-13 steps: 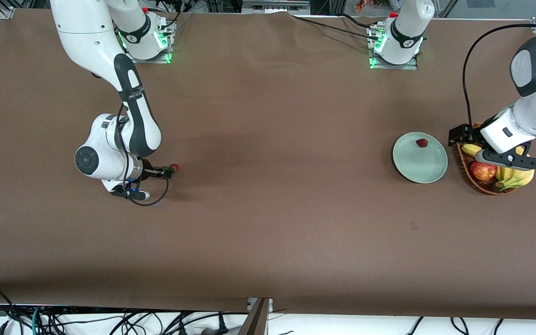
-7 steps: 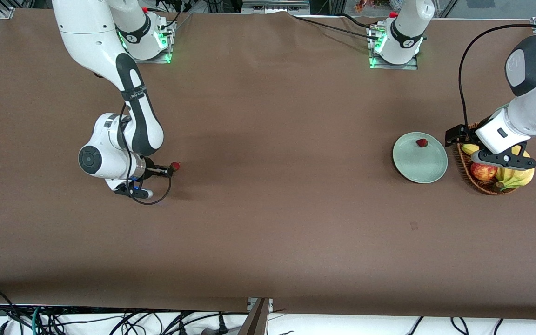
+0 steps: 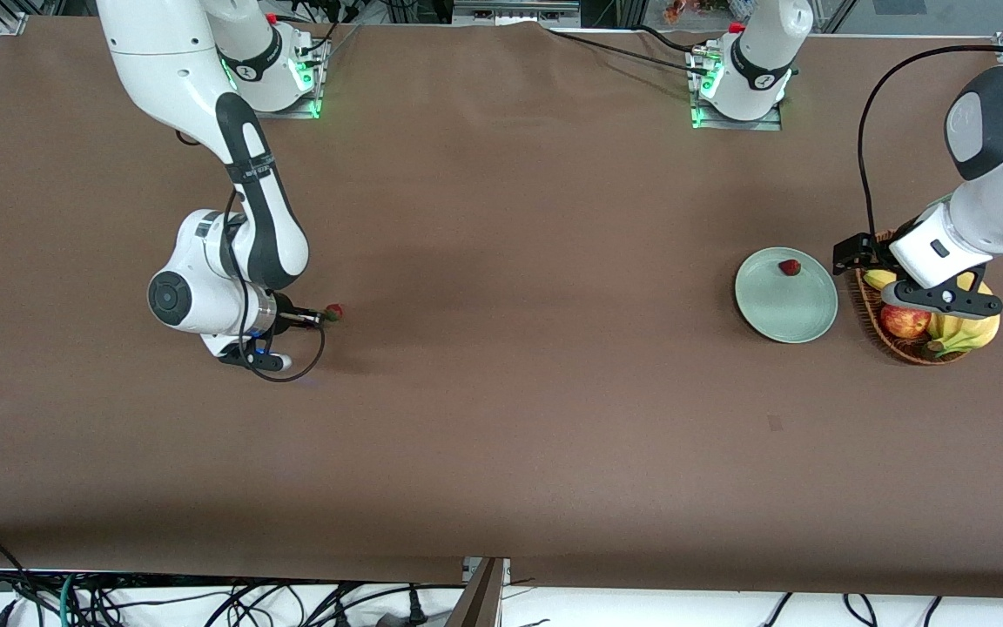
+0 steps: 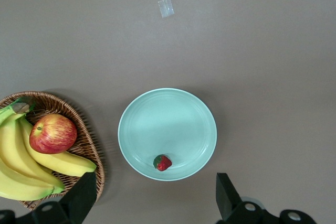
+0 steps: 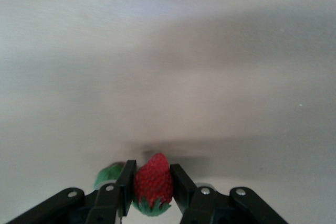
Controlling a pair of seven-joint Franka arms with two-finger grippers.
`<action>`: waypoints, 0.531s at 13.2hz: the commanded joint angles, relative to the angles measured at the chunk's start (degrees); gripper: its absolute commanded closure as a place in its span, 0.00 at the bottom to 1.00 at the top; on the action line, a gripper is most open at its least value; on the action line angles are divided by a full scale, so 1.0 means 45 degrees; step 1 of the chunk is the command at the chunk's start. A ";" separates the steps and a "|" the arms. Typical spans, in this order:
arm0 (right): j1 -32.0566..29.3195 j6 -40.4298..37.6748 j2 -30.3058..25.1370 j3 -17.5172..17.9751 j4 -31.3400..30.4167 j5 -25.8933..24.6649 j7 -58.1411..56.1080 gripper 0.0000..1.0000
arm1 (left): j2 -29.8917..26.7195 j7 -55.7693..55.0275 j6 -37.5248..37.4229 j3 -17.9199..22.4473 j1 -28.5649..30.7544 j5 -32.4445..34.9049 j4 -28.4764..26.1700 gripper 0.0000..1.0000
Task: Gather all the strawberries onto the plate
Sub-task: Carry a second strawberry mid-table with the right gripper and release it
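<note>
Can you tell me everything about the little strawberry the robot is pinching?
The strawberry is tiny and bright red with a bumpy, seedy skin and a ring of green leaves at one end. It sits squeezed between the two black fingers of the right gripper, its red tip pointing away from the gripper. It is at the right arm's end of the brown table, a long way from the plate.

plate [image 3: 785, 300]: beside basket [image 3: 911, 347] | one strawberry [image 3: 789, 267]: on plate | apple [image 3: 905, 320], bananas [image 3: 963, 331]: in basket
</note>
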 commanded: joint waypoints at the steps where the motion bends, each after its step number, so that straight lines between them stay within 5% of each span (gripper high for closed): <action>1: 0.0009 -0.1435 -0.0270 -0.0021 0.1286 0.0112 0.0224 0.86 | 0.0002 -0.0016 -0.0240 -0.0039 -0.0007 0.0266 0.0230 0.00; 7: 0.2035 -0.1928 0.0879 0.0174 0.4548 0.0228 0.4690 0.84 | 0.0002 -0.0288 -0.0240 -0.0019 -0.0007 0.0071 0.0230 0.00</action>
